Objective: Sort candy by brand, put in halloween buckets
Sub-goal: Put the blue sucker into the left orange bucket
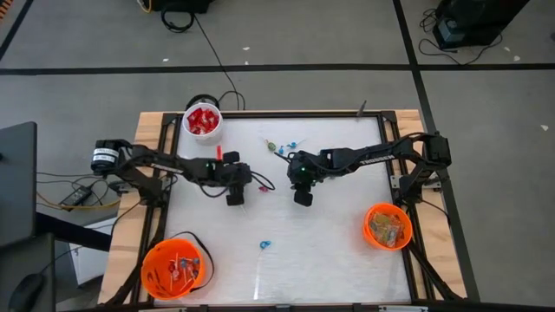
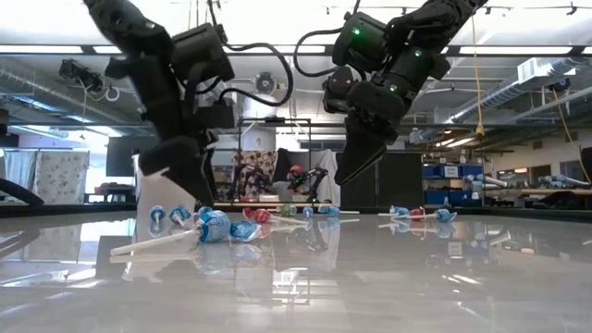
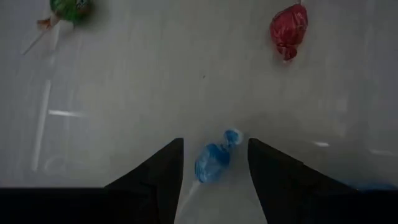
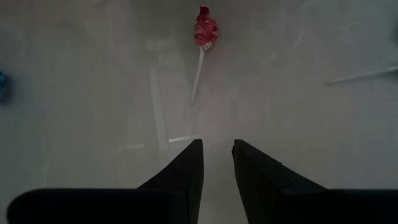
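left gripper (image 3: 214,163) jaws parted, straddling blue lollipop (image 3: 211,163)

Orange buckets (image 1: 175,269) seen; white pail (image 1: 203,121) filled with red candy; blue lollipop (image 3: 212,163), red lollipop (image 4: 206,29) noted.

My left gripper (image 3: 214,171) points down at the white table (image 3: 155,93). My two dark fingers (image 3: 158,180) stand apart with a clear gap between them. A blue-wrapped lollipop (image 3: 212,160) lies in that gap, its thin stick running back toward my wrist; neither finger visibly touches it. Farther off, well apart from each other, lie a red-wrapped lollipop (image 3: 288,30) and a green-wrapped lollipop (image 3: 71,7), partly cut off at the frame edge.
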